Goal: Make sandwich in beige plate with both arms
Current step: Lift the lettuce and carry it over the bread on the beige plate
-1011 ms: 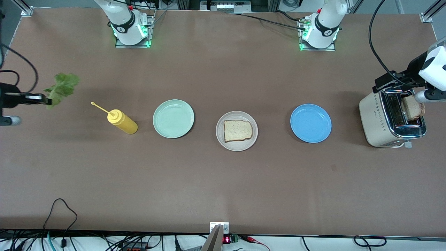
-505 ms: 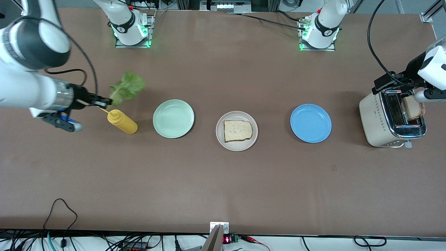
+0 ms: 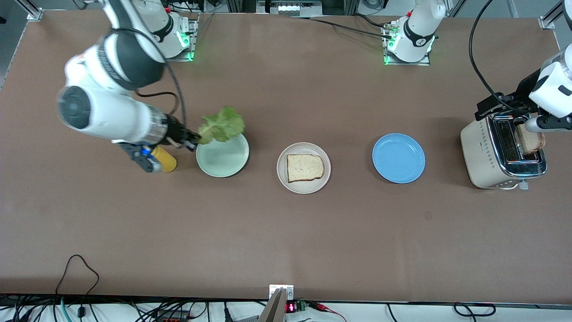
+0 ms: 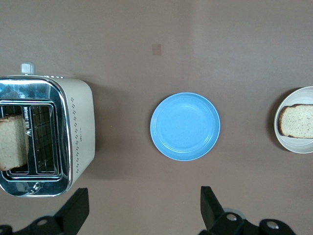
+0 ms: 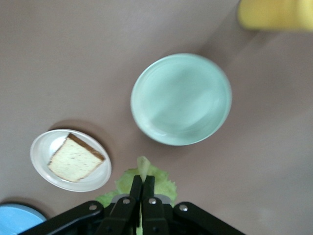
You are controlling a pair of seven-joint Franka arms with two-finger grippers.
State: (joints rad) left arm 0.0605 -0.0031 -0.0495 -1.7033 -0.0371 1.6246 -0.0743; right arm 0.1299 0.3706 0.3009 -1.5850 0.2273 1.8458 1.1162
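Note:
The beige plate [image 3: 282, 168] sits mid-table with one bread slice [image 3: 305, 167] on it; both also show in the right wrist view, plate [image 5: 41, 147] and slice [image 5: 76, 159]. My right gripper [image 3: 193, 139] is shut on the stem of the green lettuce leaf [image 3: 222, 125] and holds it over the rim of the mint-green plate [image 3: 222, 156]. The second bread slice [image 3: 529, 137] stands in the toaster [image 3: 485, 152]. My left gripper [image 4: 143, 205] is open and empty, up by the toaster; it shows in the front view [image 3: 489, 108].
A blue plate [image 3: 398, 158] lies between the beige plate and the toaster. A yellow squeeze bottle [image 3: 165, 163] lies beside the mint-green plate, partly hidden under my right arm. Cables run along the table's near edge.
My right arm has swung the lettuce from the right arm's end of the table, past the yellow bottle, to over the mint-green plate's rim. The left arm has barely moved.

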